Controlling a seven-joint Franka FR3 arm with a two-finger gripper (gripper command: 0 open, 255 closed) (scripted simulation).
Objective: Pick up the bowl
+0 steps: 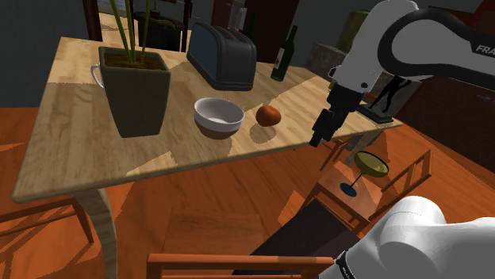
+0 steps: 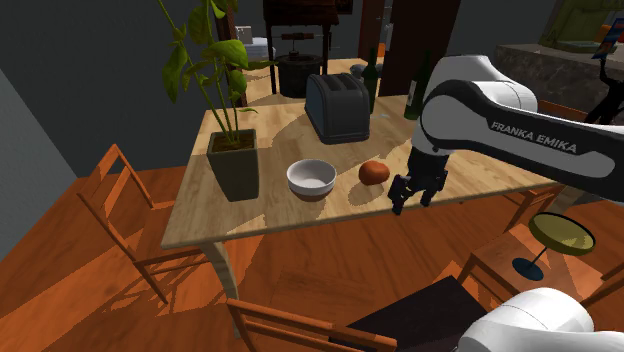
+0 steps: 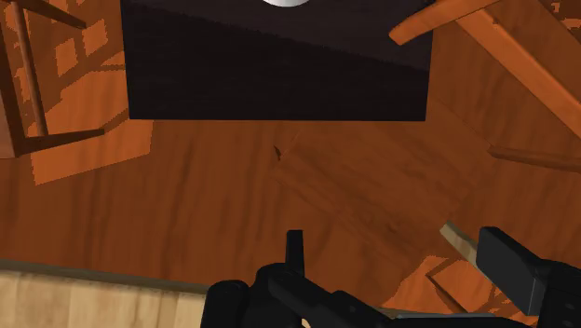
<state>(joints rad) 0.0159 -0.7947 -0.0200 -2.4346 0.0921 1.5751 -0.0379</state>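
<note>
A white bowl (image 1: 218,115) (image 2: 311,178) stands upright on the wooden table (image 1: 71,150) (image 2: 200,215), between a dark plant pot and a round brown object (image 1: 268,116) (image 2: 374,172). My black gripper (image 1: 321,136) (image 2: 412,195) (image 3: 400,252) hangs at the table's edge, beyond the brown object on the shoulder view's right, well apart from the bowl. It points down with its fingers apart and nothing between them. In the wrist view the wooden floor lies below it, with the table's edge (image 3: 93,298) beside the fingers.
A dark pot with a tall plant (image 1: 135,91) (image 2: 234,165) stands close beside the bowl. A toaster (image 1: 224,55) (image 2: 338,107) and a green bottle (image 1: 284,55) (image 2: 372,80) stand behind it. A stemmed glass (image 1: 366,168) (image 2: 560,240) rests on a chair near the arm.
</note>
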